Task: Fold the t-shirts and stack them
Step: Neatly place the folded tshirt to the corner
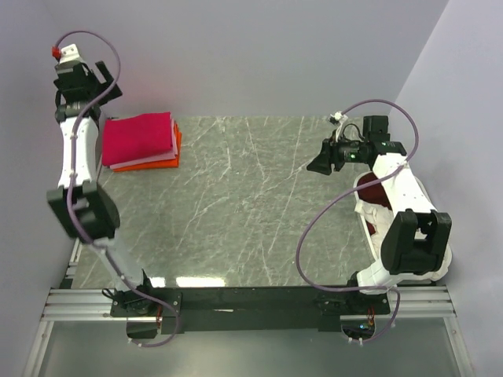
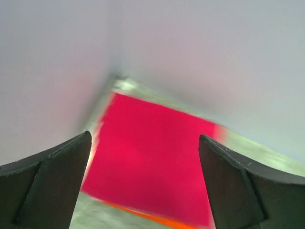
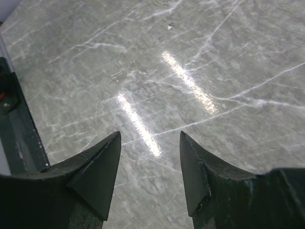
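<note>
The left gripper [image 2: 143,140], jaws wide and empty, hangs above the folded stack [image 1: 141,143] at the far-left corner of the table [image 1: 259,204], crimson t-shirt [image 2: 152,157] uppermost. The right gripper [image 3: 150,138] is parted and empty. The maroon t-shirt [image 1: 368,191] behind the right arm probably remains to be folded.

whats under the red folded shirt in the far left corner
Beneath the crimson shirt a pink shirt shows, then an orange shirt at the bottom, both only as edges along the near and right sides. Their middles are covered, so any further layers stay hidden.
</note>
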